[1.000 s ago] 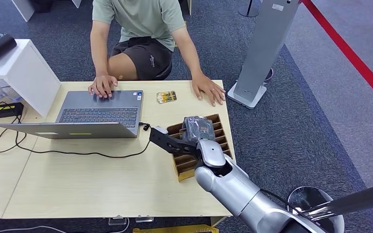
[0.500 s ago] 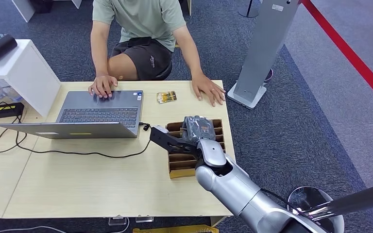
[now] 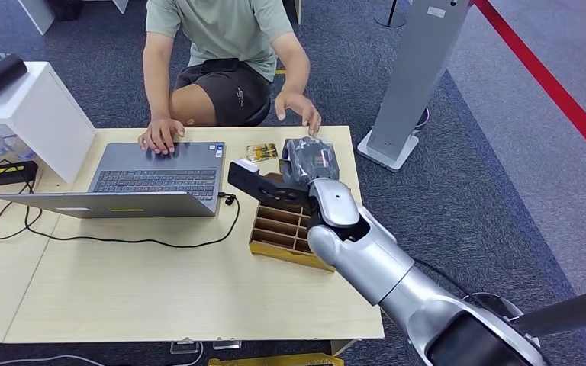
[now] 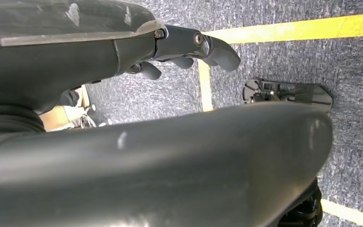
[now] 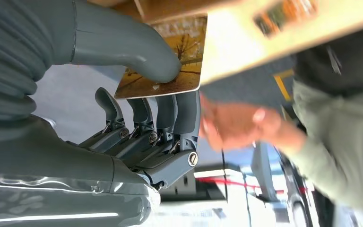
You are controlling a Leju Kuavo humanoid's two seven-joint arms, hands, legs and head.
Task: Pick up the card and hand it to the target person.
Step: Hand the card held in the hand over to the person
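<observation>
My right hand (image 3: 310, 158) hovers over the far edge of the table (image 3: 122, 290), a little short of the person's raised hand (image 3: 297, 107). In the right wrist view the hand (image 5: 137, 123) pinches a yellow picture card (image 5: 189, 52) between thumb and fingers, and the person's hand (image 5: 236, 125) is blurred just beyond it. A second small yellow card (image 3: 262, 152) lies on the table beside the laptop. Below my arm sits a wooden slotted box (image 3: 278, 229). My left hand (image 4: 189, 47) hangs over carpet and holds nothing.
An open laptop (image 3: 152, 175) with the person's other hand (image 3: 160, 136) on it stands at the left, and a black cable (image 3: 122, 241) trails across the table. A white shelf (image 3: 38, 107) is at far left. A grey pillar stand (image 3: 416, 69) rises at the right.
My right hand has moved forward from above the slotted box toward the person. The person's hand has lifted off the table toward it. The box has shifted left and turned.
</observation>
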